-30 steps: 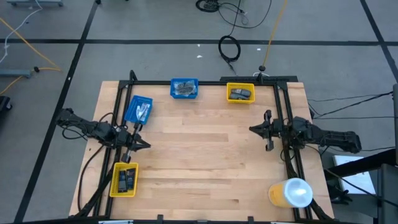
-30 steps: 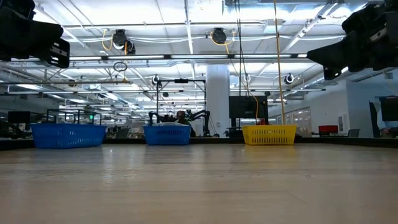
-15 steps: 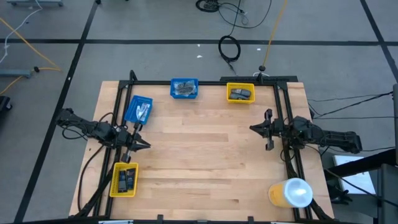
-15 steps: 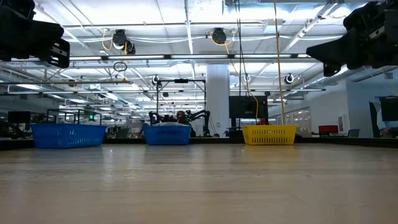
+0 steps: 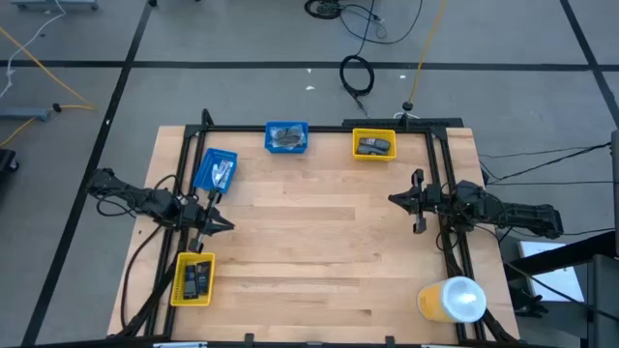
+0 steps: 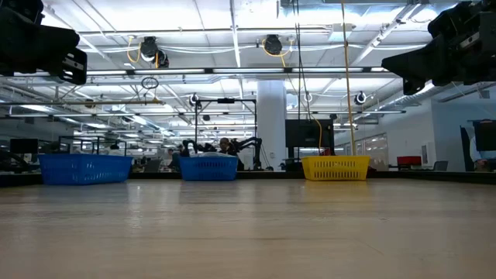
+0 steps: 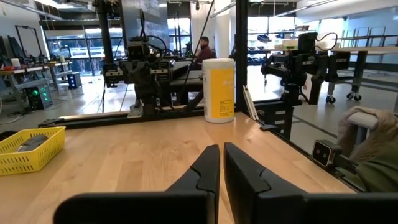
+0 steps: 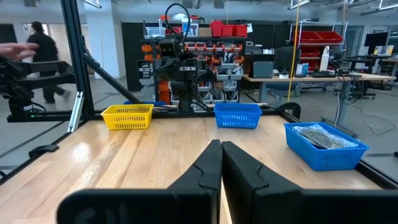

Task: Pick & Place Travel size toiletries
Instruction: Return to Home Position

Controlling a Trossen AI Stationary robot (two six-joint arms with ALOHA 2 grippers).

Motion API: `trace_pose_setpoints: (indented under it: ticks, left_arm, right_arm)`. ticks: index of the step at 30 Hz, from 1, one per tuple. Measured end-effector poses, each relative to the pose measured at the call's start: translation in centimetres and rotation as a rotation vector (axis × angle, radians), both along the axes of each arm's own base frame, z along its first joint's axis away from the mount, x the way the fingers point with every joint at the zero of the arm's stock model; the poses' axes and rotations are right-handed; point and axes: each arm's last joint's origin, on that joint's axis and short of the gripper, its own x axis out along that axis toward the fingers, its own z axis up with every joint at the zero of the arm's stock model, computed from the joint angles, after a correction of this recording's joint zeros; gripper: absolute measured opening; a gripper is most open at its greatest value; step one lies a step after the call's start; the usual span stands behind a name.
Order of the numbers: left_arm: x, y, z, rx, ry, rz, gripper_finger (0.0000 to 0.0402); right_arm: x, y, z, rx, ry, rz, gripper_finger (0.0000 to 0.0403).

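The left gripper has its dark fingers clenched together, with only a slit between them and nothing in it. The right gripper is pressed shut on nothing in the same way.

The high view shows both sets of tips pointing inward over the bare middle of the wooden table, well apart from each other.

The toiletries all lie in bins, none near the fingertips:
- Pale pieces are in a blue bin just beside the left wrist.
- Dark oblong pieces are in a yellow bin on the left wrist's other side.
- Grey pieces fill a second blue bin at the far edge.
- Dark pieces sit in a second yellow bin, beyond the right gripper's side.

Far ahead of the left fingers stands a yellow-and-white cylinder.

Only the right wrist view shows the far blue bin's load as crinkled grey wrapping.

The low view shows three bin walls but nothing of their contents. There the arms are dark masses in the upper corners, and their fingers cannot be made out.

A person appears beyond the table.
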Motion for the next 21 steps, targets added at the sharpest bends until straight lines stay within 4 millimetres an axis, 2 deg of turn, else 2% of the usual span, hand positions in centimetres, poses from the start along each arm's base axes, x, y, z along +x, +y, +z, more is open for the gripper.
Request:
trace_pose_setpoints:
  ticks: [6,11,16,21]
  left_arm:
    - [0.0,0.0,0.0,-0.014,-0.003,0.001,0.0027]
    - [0.4,1.1,-0.3,0.061,0.004,0.105,0.0016]
    - [0.5,1.9,-0.5,-0.031,0.051,0.13,0.0002]
    - [0.5,2.0,-0.5,-0.028,0.054,0.133,0.0012]
  right_arm:
    - [0.0,0.0,0.0,0.0,-0.001,0.0,0.0004]
    - [0.0,0.0,0.0,0.0,-0.001,-0.001,0.0004]
    - [0.0,0.0,0.0,0.0,-0.001,-0.001,0.0004]
    - [0.0,0.0,0.0,0.0,-0.001,0.0,0.0004]
